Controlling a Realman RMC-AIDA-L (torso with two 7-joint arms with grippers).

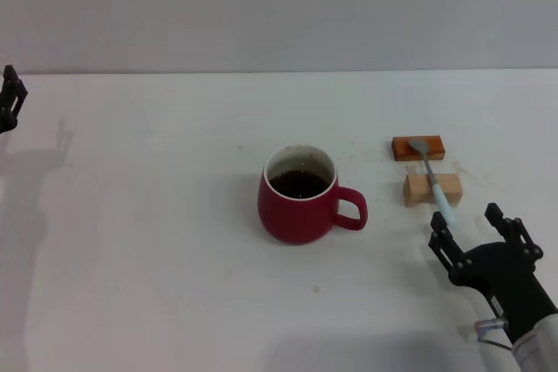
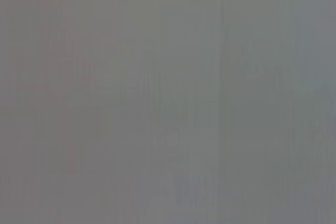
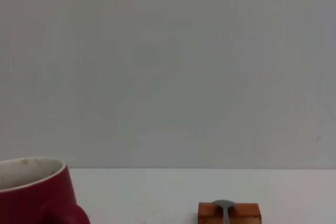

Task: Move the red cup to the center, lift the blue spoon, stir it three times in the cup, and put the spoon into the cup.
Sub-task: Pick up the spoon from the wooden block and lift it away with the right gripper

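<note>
The red cup (image 1: 301,197) stands near the middle of the table, handle toward the right, with dark liquid inside; part of it shows in the right wrist view (image 3: 34,192). The blue spoon (image 1: 436,183) lies across two small blocks to the cup's right, its grey bowl (image 3: 224,206) on the orange-brown block (image 1: 418,147) and its pale blue handle over the pale wooden block (image 1: 432,189). My right gripper (image 1: 478,228) hovers open just in front of the handle's near end, holding nothing. My left gripper (image 1: 10,98) is at the far left edge.
The white table (image 1: 157,241) runs back to a grey wall. The orange-brown block (image 3: 229,213) shows low in the right wrist view. The left wrist view shows only plain grey.
</note>
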